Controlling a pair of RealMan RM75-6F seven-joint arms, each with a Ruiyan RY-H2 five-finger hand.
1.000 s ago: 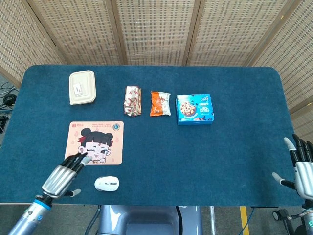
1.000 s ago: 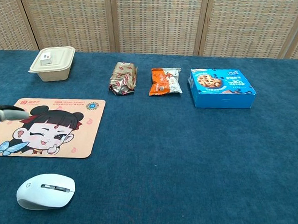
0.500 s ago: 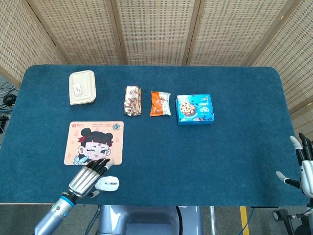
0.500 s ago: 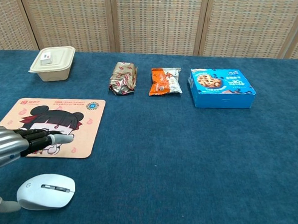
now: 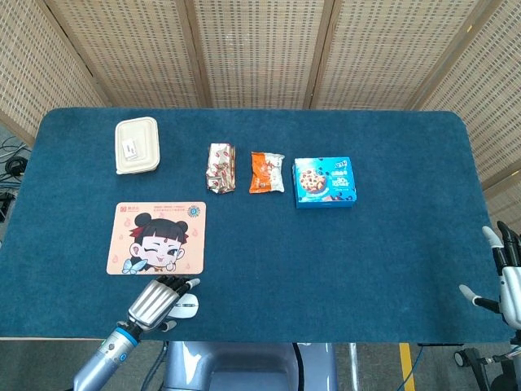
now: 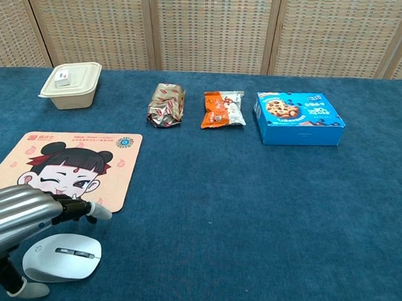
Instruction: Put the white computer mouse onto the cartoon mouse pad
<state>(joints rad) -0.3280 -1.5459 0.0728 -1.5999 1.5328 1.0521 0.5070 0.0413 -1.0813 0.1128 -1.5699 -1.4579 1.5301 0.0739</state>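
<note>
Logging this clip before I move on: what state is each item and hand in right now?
white mouse: on the table, off the pad, not gripped.
mouse pad: flat, nothing on it.
left hand: over the mouse, fingers extended.
right hand: holding nothing, fingers apart.
lunch box: lid closed.
cookie box: closed.

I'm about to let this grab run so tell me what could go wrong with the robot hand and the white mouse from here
1. The left robot hand hovers over the white mouse, which lies close to the table's near edge; a clumsy closing could push it off.
2. The mouse is smooth and rounded, so it may slip from the fingers.
3. The cartoon mouse pad lies just beyond; a low carry might catch its edge and shift it.
</note>
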